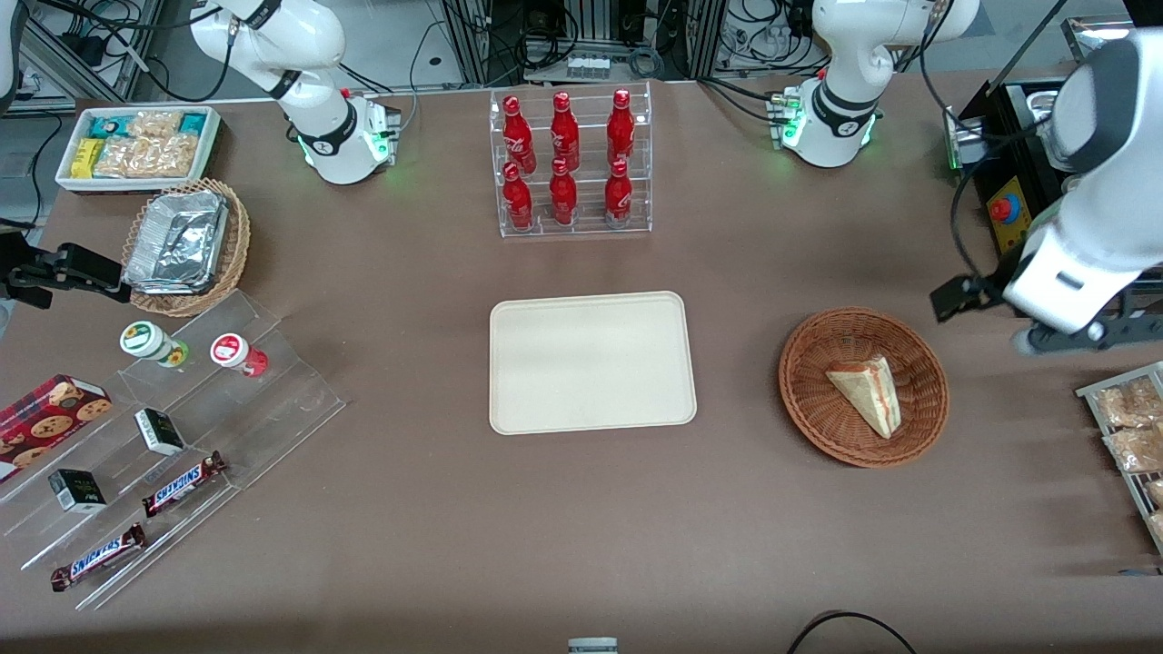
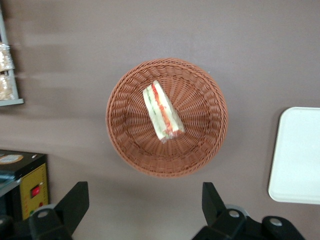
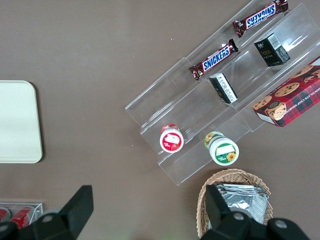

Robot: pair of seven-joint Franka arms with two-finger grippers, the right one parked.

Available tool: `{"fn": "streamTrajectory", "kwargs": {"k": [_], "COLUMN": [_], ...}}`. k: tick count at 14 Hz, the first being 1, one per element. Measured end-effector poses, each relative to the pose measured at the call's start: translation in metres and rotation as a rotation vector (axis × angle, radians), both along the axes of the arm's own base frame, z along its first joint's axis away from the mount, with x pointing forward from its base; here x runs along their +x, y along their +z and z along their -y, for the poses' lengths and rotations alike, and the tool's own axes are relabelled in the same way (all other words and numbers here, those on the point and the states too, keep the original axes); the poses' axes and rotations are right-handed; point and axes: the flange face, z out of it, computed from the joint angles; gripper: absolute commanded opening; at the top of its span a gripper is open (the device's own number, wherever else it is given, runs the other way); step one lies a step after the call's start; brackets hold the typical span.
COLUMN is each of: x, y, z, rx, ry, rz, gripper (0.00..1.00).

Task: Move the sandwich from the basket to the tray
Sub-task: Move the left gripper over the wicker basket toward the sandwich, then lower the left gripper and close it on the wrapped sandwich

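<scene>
Bare brown table [image 1: 745,509] lies between the cream tray [image 1: 592,361] and the wicker basket [image 1: 809,400] toward the working arm's end. The sandwich [image 2: 162,111] lies in the basket. The gripper [image 2: 145,205] hangs above, fingers [image 2: 75,200] wide apart, holding nothing. A bottle rack [image 1: 572,163] stands farther from the camera.

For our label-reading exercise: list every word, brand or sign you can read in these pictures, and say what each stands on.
"SNICKERS": on the two candy bars on the clear stepped display.
Script logo on the red bottles: too small to read.
Black boxes, cookie box, jar lids, snack packets: print blurred.
The sandwich, basket and tray carry no text.
The gripper hangs open above the basket, unmarked.
</scene>
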Motion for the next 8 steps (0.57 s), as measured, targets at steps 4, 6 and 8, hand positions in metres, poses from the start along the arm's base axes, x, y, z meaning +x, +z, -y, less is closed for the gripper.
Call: {"fn": "streamTrajectory", "kwargs": {"k": [4, 6, 8], "x": [0.011, 0.007, -0.001], "y": [-0.077, -0.11, -0.139], "z": [0.001, 0.001, 0.001], "rx": [-0.004, -0.008, -0.014], "ry": [0.052, 0.115, 0.186], "rz": [0.037, 0.067, 0.094], "gripper": [1.0, 1.0, 1.0]}}
